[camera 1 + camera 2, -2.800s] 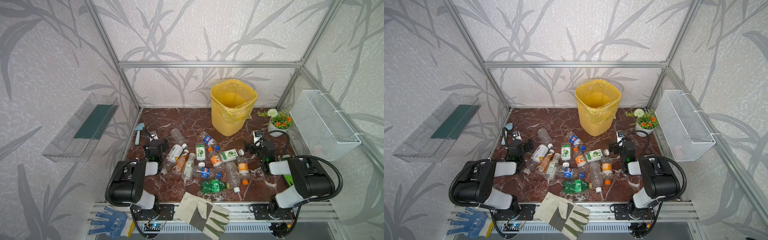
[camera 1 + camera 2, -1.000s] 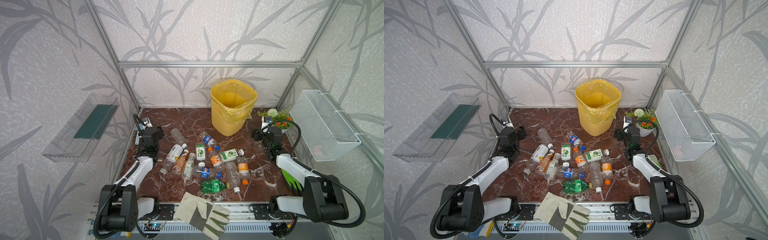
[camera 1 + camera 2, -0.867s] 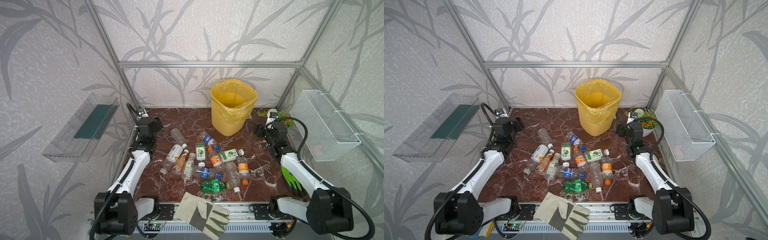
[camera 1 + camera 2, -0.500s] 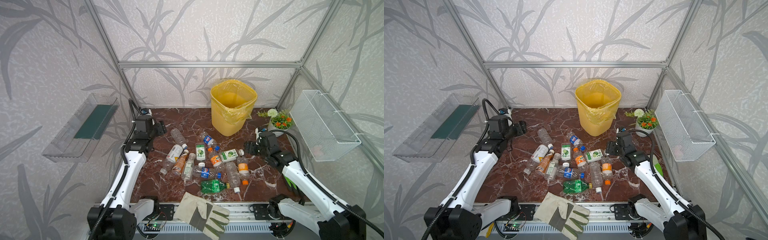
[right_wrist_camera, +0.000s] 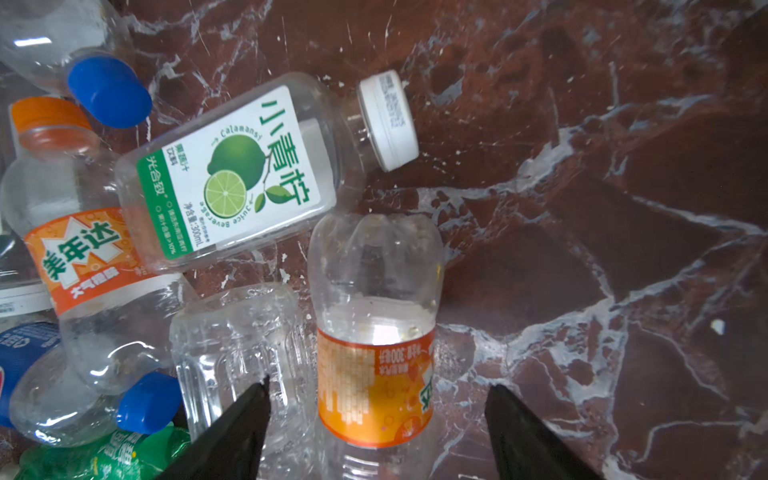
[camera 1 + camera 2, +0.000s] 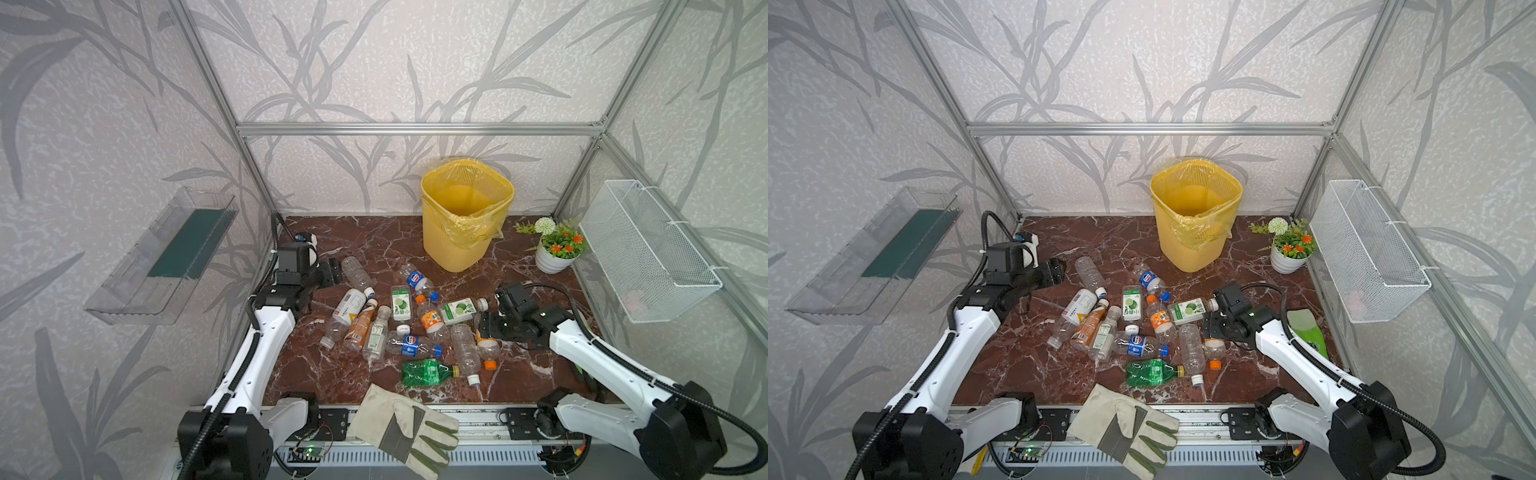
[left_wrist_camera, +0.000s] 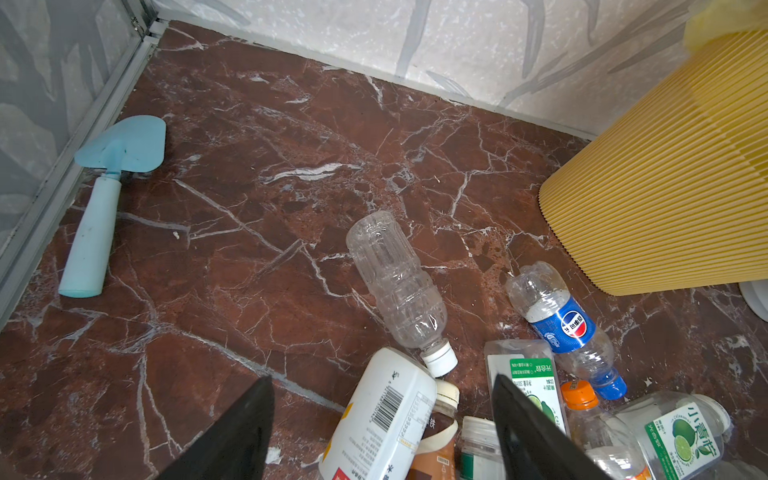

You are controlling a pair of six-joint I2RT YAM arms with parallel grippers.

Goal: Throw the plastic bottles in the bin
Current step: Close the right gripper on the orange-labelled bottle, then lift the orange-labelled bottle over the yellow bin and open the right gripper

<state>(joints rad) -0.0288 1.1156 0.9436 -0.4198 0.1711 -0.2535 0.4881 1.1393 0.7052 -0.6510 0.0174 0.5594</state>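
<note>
Several plastic bottles (image 6: 399, 320) lie in a heap mid-floor, among them a green-tinted one (image 6: 426, 371). The yellow bin (image 6: 465, 216) (image 6: 1196, 216) stands behind them. My left gripper (image 6: 331, 271) (image 6: 1054, 268) hovers open at the heap's back left; in the left wrist view the left gripper (image 7: 381, 378) frames a white-labelled bottle (image 7: 386, 415) from above, with a clear bottle (image 7: 395, 282) beyond. My right gripper (image 6: 484, 328) (image 6: 1210, 326) is low at the heap's right edge. In its wrist view the right gripper (image 5: 378, 382) is open, astride an orange-labelled bottle (image 5: 374, 332) without gripping it.
A pale blue trowel (image 7: 108, 199) lies by the left wall. A flower pot (image 6: 557, 249) stands at the back right, a white wire basket (image 6: 648, 253) hangs on the right wall, and a clear tray (image 6: 162, 257) on the left. A work glove (image 6: 403, 419) lies on the front rail.
Both arms have unfolded and reached out. The left gripper has swung toward the heap's back left. The right gripper has moved across from near the flower pot to the orange-labelled bottle. The bottles lie unmoved.
</note>
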